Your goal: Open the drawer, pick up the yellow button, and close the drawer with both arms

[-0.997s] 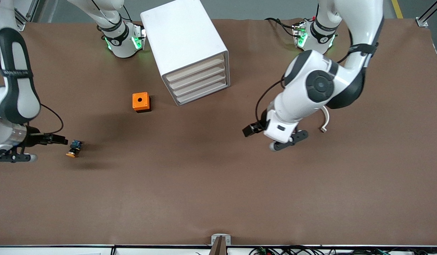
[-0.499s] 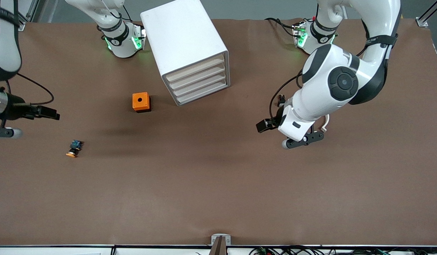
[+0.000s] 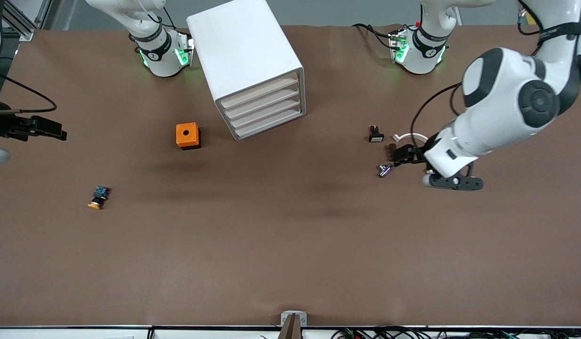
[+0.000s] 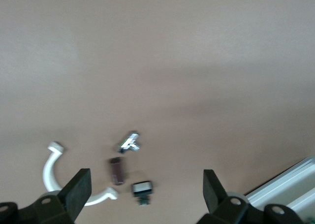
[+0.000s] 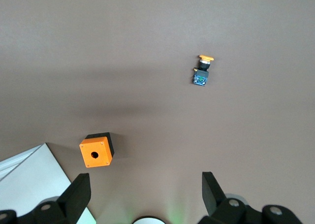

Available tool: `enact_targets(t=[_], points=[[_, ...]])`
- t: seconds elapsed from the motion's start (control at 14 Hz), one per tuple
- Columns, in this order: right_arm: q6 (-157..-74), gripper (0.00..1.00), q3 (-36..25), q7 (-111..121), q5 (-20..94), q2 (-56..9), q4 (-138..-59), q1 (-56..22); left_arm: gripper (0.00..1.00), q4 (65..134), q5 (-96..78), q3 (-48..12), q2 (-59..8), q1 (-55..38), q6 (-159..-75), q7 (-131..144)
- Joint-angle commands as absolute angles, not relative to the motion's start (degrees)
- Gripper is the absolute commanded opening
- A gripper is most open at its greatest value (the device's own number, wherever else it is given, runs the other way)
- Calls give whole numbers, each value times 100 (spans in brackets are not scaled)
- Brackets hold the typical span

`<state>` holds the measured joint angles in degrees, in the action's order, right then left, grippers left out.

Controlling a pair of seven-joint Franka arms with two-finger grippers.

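Brown tabletop point(image 3: 290, 245), both arms up off it. White cabinet point(image 3: 245, 56) stands near the edge by the robot bases, between the two bases; all four drawers look pushed in, the top drawer point(image 3: 259, 92) included, so nothing inside any of them shows.

Button point(image 3: 98, 197) lies on its side on the bare tabletop toward the right arm's end, nearer the front camera than the orange box point(image 3: 187, 135). Orange box sits just off the cabinet's front corner, hole facing up.

Right gripper point(image 3: 40, 128) hangs over the tabletop at the right arm's end edge, fingers spread, holding nothing. Button is well apart from it. The right wrist view shows the button point(image 5: 202, 71) and orange box point(image 5: 97, 152) both below, plus a white corner of the cabinet point(image 5: 34, 184).

Left gripper point(image 3: 397, 154) is over a clutter patch toward the left arm's end, fingers spread, empty. Front view shows there: small black part point(image 3: 375, 134), white curved clip point(image 3: 408, 137), small metal piece point(image 3: 384, 170). Left wrist view shows the same three and also a dark brown stub point(image 4: 116, 170) between the metal piece point(image 4: 130, 142) and black part point(image 4: 142, 189), which the front view doesn't give clearly. Clip point(image 4: 51, 172) is partly covered by a finger in that view.
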<state>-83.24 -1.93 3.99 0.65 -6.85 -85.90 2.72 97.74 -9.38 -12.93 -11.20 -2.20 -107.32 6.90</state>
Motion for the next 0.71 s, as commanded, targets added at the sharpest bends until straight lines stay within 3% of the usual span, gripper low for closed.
enact_targets(t=[0.0,0.28,0.64], points=[[-8165,100,-246,281,17,-774,-8367,272,100,10099,-695,-1336,-782,183,-10732,334],[-7604,100,-229,211,35,-756,-8104,255,100,10072,-694,-1318,-449,710,-10644,325],[-7629,100,-211,-132,308,-756,-8060,246,100,10063,-686,-1292,-36,1158,-10635,272]])
